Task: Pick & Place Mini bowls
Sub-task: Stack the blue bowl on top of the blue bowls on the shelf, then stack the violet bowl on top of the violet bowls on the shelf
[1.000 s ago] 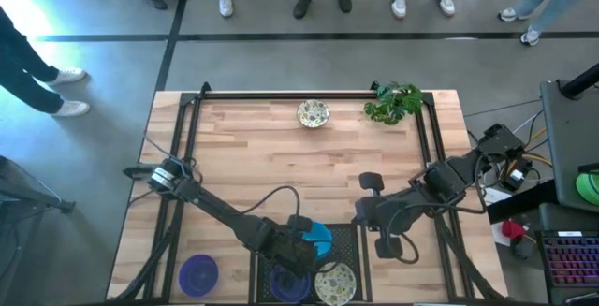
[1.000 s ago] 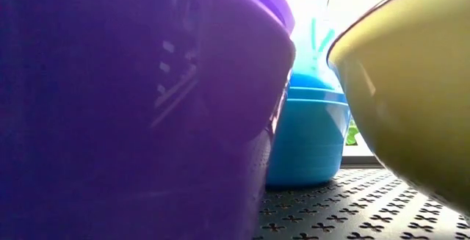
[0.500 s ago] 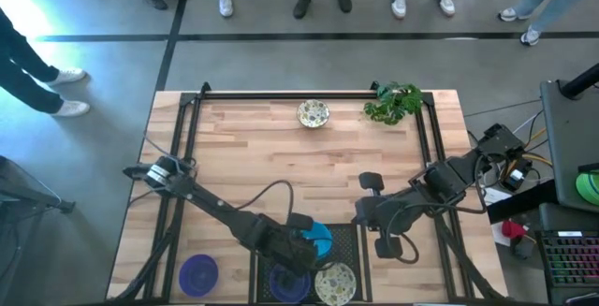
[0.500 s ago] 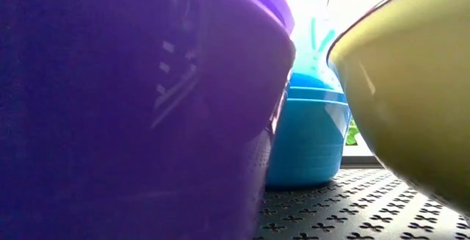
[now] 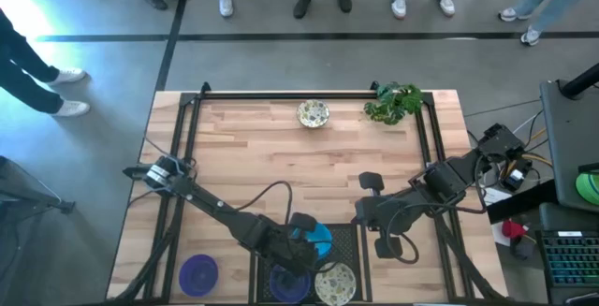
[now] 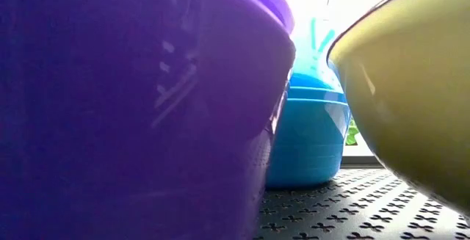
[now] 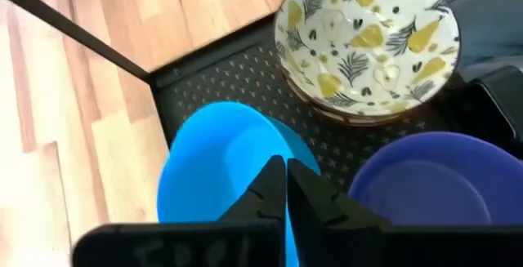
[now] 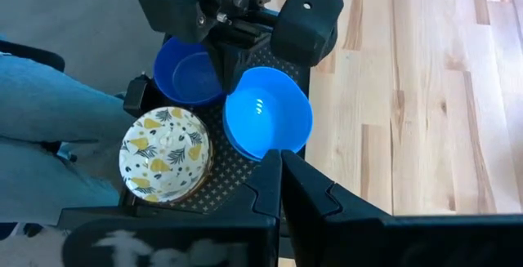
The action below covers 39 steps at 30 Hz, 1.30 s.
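A black mesh tray (image 5: pixel 348 240) sits at the table's near edge. It holds a stack of bright blue bowls (image 5: pixel 319 240) (image 6: pixel 308 133), a purple bowl (image 5: pixel 288 285) (image 7: pixel 425 185) and a cream leaf-patterned bowl (image 5: pixel 335 284) (image 7: pixel 368 42). My left gripper (image 7: pixel 285 169) is shut and hangs over the top blue bowl (image 7: pixel 208 165), near its rim; the right wrist view shows it (image 8: pixel 239 53) beside that bowl (image 8: pixel 268 113). My right gripper (image 8: pixel 281 165) is shut and waits just right of the tray (image 5: pixel 371 214). My left gripper points down at the top blue bowl with its fingers together. I cannot tell whether the fingertips touch the bowl; the gripper's own body hides that spot.
A second purple bowl (image 5: pixel 198 272) rests on the table's near left corner. Another cream patterned bowl (image 5: pixel 314 113) and a leafy plant (image 5: pixel 393 102) stand at the far edge. Bare wood lies across the table's middle. People's legs and shoes show beyond the far edge.
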{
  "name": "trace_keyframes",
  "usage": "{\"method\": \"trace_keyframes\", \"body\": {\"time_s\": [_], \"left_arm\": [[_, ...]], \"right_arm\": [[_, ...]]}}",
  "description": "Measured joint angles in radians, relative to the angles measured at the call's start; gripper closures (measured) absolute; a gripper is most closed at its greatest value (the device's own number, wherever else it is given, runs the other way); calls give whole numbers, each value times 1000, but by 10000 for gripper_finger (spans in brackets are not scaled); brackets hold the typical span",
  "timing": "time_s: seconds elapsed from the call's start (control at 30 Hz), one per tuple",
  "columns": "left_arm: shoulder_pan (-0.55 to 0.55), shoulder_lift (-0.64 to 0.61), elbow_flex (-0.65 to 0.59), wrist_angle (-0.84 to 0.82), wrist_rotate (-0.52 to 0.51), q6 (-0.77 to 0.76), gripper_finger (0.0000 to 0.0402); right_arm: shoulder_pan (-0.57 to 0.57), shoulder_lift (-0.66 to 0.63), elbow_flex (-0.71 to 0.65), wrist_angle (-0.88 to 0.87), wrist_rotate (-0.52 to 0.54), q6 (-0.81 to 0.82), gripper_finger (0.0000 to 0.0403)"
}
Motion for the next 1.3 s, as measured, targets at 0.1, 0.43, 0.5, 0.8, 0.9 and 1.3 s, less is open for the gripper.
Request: {"method": "trace_keyframes", "body": {"time_s": [0.1, 0.43, 0.5, 0.8, 0.9, 1.3], "left_arm": [[0, 0, -2, 12, 1, 10, 400], [0, 1, -80, 97, 21, -5, 401], [0, 1, -88, 97, 22, -13, 401], [0, 1, -97, 103, 38, -22, 401], [0, 1, -97, 103, 39, -29, 401], [-6, -52, -52, -14, -38, -88, 401]], "right_arm": [[0, 0, 0, 0, 0, 0, 394], [0, 0, 0, 1, 0, 0, 394], [0, 0, 0, 1, 0, 0, 394], [0, 0, 0, 1, 0, 0, 394], [0, 0, 0, 1, 0, 3, 394], [0, 0, 0, 2, 0, 0, 394]]}}
